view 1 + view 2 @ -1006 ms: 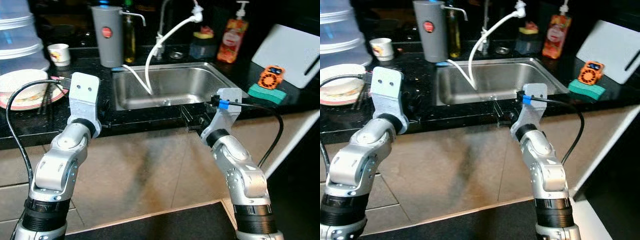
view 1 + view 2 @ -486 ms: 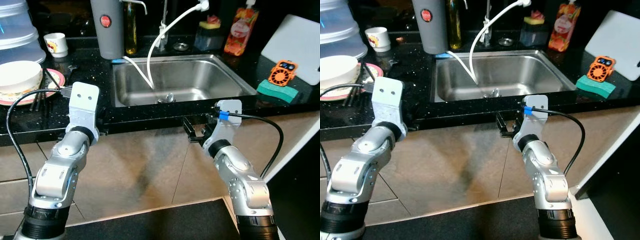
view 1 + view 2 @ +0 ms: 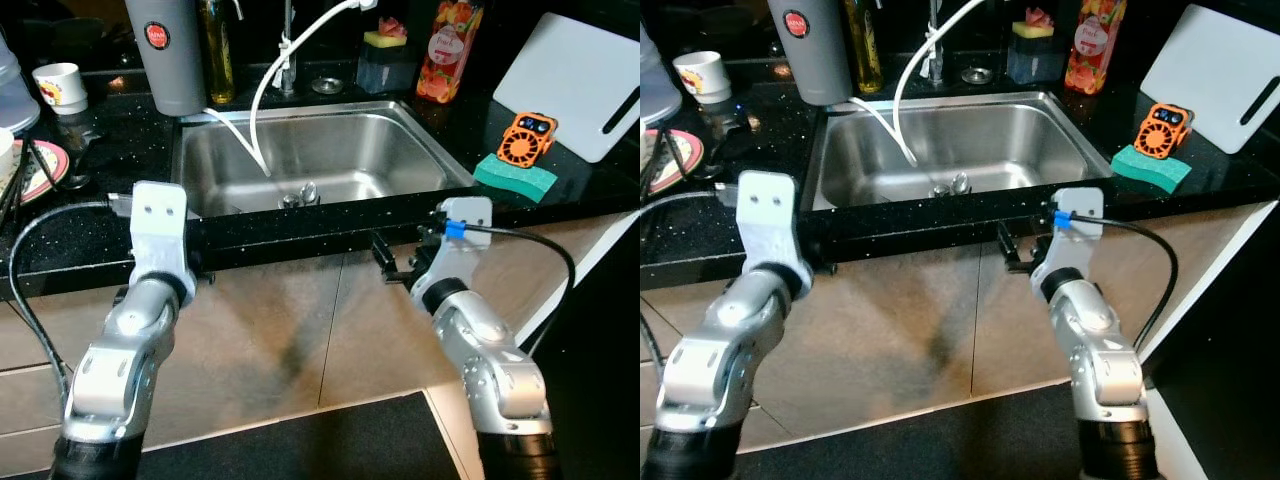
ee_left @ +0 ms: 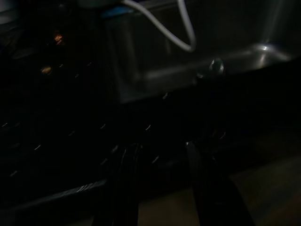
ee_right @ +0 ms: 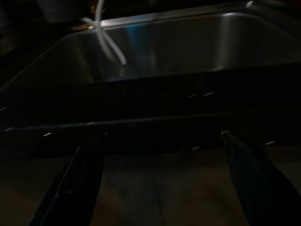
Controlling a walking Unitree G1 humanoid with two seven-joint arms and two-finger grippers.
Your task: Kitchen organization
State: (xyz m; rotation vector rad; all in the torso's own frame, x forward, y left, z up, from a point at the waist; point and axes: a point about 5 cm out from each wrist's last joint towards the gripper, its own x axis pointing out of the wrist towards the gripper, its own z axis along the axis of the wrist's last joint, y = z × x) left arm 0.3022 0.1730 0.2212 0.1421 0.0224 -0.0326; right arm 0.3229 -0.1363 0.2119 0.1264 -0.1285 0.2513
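**Desk:** What do the head views show?

**Photographer:** A black stone counter (image 3: 90, 215) with a steel sink (image 3: 395, 170) set in it. Both silver arms are raised in front of the counter's edge. The left gripper (image 4: 160, 188) is at the lip, slightly above the counter top, left of the sink. The right gripper (image 3: 395, 262) is held slightly above counter height, in front of the lip at the sink's right front corner. A white hose (image 3: 262, 95) curves down from the tap into the basin, and two small metal pieces (image 3: 298, 195) lie near the front wall.

**Desk:** And along the back?

**Photographer:** A grey jug (image 3: 165, 50) stands at the sink's back left corner, with an oil bottle (image 3: 217, 55) just beside it. A white cup (image 3: 58, 85) sits farther left, and a pink-rimmed plate (image 3: 40, 170) is at the left edge. A red soap bottle (image 3: 444, 50) stands behind the sink's right side. To the right, a green sponge (image 3: 514, 178) carries a small orange gadget (image 3: 524, 140), near a white cutting board (image 3: 570, 85).

**Desk:** The left wrist view?

**Photographer:** Very dark. Two black fingers (image 4: 123, 188) stand apart, gripping nothing, pointed at the counter edge, with the hose and sink wall beyond.

**Desk:** The right wrist view?

**Photographer:** Its fingers (image 5: 75, 188) are spread wide and empty, slightly above counter height in front of the lip, facing the basin.
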